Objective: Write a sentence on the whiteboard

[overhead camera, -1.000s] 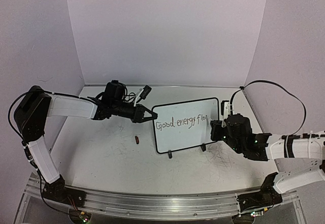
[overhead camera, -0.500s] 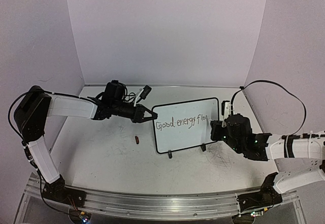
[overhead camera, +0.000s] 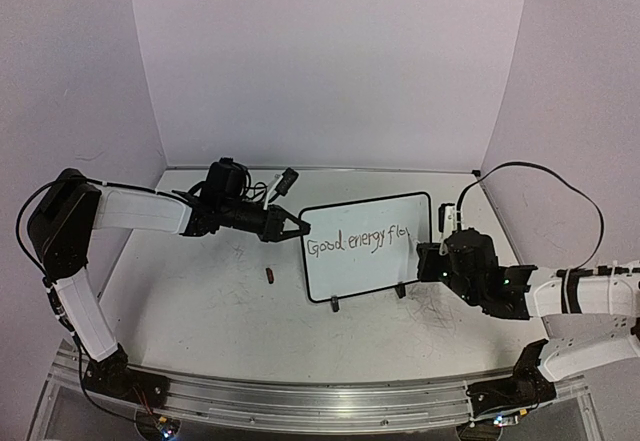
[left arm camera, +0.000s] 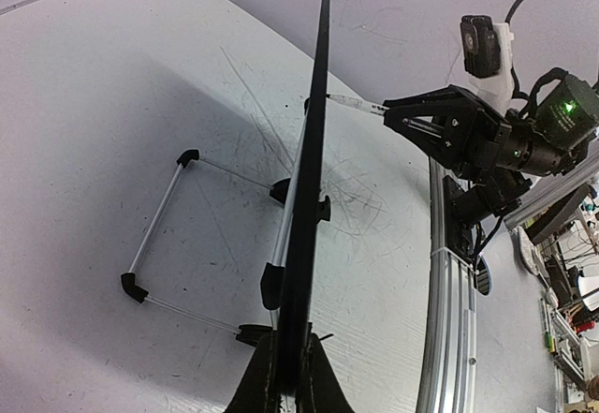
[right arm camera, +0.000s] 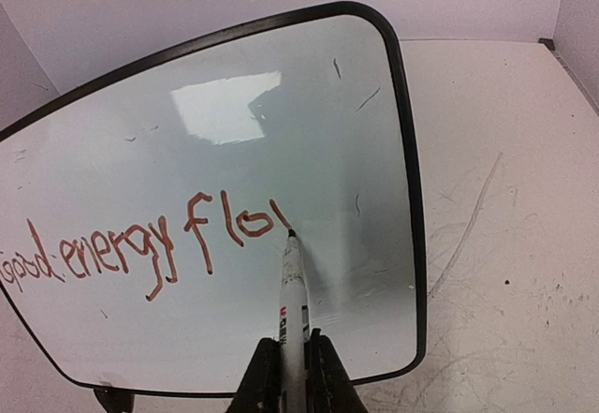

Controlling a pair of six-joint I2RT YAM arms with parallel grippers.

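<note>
Because the whiteboard (overhead camera: 366, 271) stands on thin feet near the middle of the table (overhead camera: 200, 301), we pinch its left edge in the left gripper (left arm camera: 288, 383) so it cannot slide under the pen. Our right gripper (right arm camera: 294, 361) is clamped around the marker (right arm camera: 293, 287), with the tip against the board just after "flo", where the sentence (right arm camera: 159, 244) stops unfinished. Compared with half a second ago, the right arm sits slightly farther right; the board and left arm match.

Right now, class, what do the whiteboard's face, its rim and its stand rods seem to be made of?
Whiteboard face: glossy white coating, perhaps melamine or lacquered sheet; it mirrors a bright light patch. Rim: dull black, probably plastic. Stand rods: thin, silvery, likely metal, with black end caps.
</note>
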